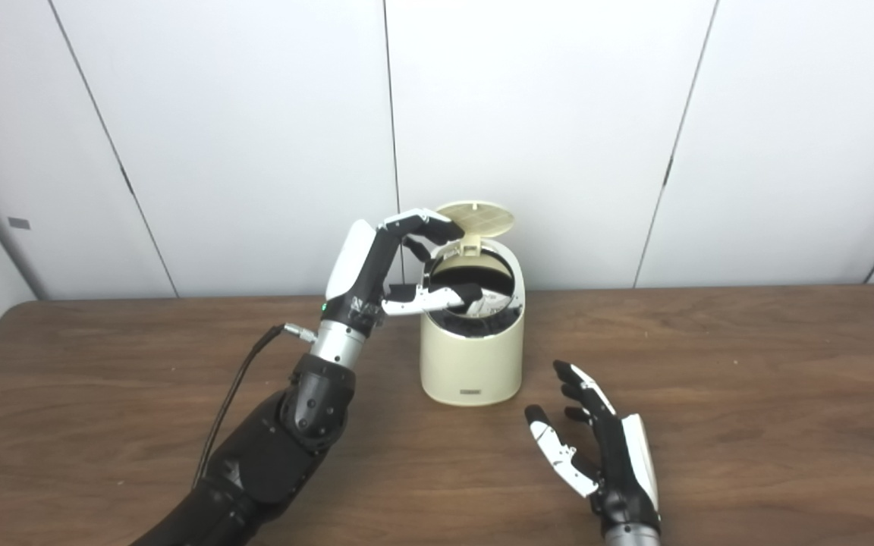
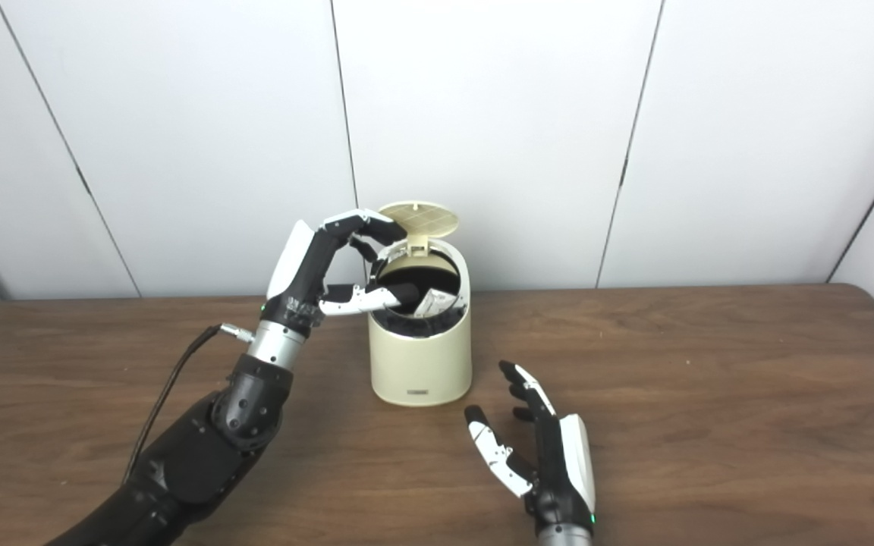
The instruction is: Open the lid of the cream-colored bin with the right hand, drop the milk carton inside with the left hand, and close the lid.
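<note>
Two hands share a dark wood-grain worktop with a rounded far corner, set against a wall of white panels divided by thin dark seams. Near the middle of the worktop stands the cream-colored bin, upright, its round lid tipped up and back on its hinge so the ribbed underside shows. The left hand is raised at the bin's rim, fingers spread apart and released over the opening, thumb reaching across it. The milk carton lies tilted inside the bin, only a pale corner showing below the rim. The right hand rests low near the worktop in front of the bin and to its right, apart from it, fingers loosely extended and holding nothing.
</note>
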You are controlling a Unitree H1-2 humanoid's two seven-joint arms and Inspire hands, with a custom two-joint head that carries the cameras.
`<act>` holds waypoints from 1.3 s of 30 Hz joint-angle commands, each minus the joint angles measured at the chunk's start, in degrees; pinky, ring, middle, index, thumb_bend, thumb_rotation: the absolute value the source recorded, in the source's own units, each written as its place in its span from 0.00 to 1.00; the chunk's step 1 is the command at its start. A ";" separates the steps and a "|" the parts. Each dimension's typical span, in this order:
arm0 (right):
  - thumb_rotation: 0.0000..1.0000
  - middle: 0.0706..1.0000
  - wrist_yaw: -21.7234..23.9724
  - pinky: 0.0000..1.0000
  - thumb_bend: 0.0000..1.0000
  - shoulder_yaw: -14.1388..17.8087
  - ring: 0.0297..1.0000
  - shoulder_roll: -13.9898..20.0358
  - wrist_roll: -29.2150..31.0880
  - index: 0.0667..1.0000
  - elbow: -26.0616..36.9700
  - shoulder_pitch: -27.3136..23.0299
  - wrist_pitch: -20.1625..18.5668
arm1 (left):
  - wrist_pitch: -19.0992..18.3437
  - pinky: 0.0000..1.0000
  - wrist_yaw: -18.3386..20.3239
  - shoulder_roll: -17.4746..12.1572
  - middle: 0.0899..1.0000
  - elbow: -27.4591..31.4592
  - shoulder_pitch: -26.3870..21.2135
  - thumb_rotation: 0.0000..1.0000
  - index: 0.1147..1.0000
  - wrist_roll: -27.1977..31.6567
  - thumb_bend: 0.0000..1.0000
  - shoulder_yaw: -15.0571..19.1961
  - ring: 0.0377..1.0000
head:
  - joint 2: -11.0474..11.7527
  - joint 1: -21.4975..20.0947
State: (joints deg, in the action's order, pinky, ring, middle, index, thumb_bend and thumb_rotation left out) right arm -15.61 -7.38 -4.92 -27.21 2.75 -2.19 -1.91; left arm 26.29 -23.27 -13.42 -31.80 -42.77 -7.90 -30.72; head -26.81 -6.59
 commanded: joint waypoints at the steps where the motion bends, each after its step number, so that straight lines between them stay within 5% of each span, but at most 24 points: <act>1: 0.51 0.84 0.04 0.75 0.22 -0.13 0.83 -0.05 0.29 0.82 -0.20 0.21 0.88 | 0.64 0.50 1.81 0.00 0.52 3.89 -0.42 0.46 0.48 0.61 1.00 1.03 0.54 | -0.06 0.07; 6: 0.59 0.84 -0.22 0.73 0.24 -0.07 0.83 1.07 -0.94 0.82 -0.08 -0.11 1.08 | 0.63 0.41 4.48 -0.84 0.46 13.82 5.50 0.55 0.44 2.02 0.73 4.72 0.47 | -0.10 0.40; 9: 0.73 0.83 -1.69 0.74 0.26 0.03 0.82 1.93 -2.64 0.82 0.20 -0.69 2.48 | 0.63 0.43 5.41 0.05 0.46 19.54 9.11 0.56 0.46 3.01 0.54 8.52 0.46 | -0.06 0.83; 14: 0.88 0.84 -5.08 0.75 0.31 0.24 0.84 3.89 -6.71 0.83 2.40 -2.80 5.57 | 0.63 0.48 10.12 2.14 0.54 26.74 14.07 0.59 0.55 7.03 0.38 15.09 0.53 | -0.13 1.25; 20: 0.90 0.92 -4.65 0.82 0.39 1.04 0.91 9.29 -9.70 0.91 5.69 -8.41 7.56 | -0.05 0.60 15.11 4.74 0.70 32.26 20.56 0.77 0.73 12.31 0.40 21.21 0.67 | 0.43 1.03; 24: 0.99 0.93 -2.40 0.83 0.53 0.83 0.92 12.85 -12.58 0.92 9.65 -13.67 7.24 | -1.11 0.67 17.40 6.28 0.75 34.21 25.28 0.74 0.75 15.38 0.41 24.02 0.73 | 0.74 -0.24; 26: 1.00 0.92 -0.01 0.83 0.54 0.78 0.91 13.50 -12.36 0.91 12.47 -15.34 5.56 | -1.75 0.70 19.67 6.16 0.79 34.45 26.69 0.78 0.79 16.74 0.42 24.56 0.77 | 0.85 -0.52; 29: 1.00 0.93 7.63 0.84 0.55 0.75 0.91 15.56 -13.31 0.92 18.24 -19.14 0.78 | -7.60 0.88 26.86 3.15 0.96 35.20 28.73 0.94 0.96 22.07 0.60 23.42 0.93 | 1.15 -0.47; 32: 1.00 0.90 13.82 0.81 0.61 1.09 0.89 16.69 -15.16 0.89 21.37 -23.44 -3.41 | -13.22 0.95 29.19 2.61 1.00 36.34 30.39 0.96 1.00 23.93 0.69 24.04 0.99 | 1.15 -0.38; 39: 1.00 0.91 23.52 0.80 0.60 -0.67 0.91 19.06 -17.13 0.90 19.28 -31.60 -6.60 | -19.05 1.00 30.26 3.56 1.00 35.50 31.85 1.00 1.00 23.94 0.64 26.92 1.00 | 1.17 -0.21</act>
State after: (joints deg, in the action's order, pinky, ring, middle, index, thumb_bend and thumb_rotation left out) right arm 6.48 -8.12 13.34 -43.51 21.45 -30.51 -7.72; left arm 7.34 6.19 -9.69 2.27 -9.23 16.01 -4.55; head -25.58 -6.77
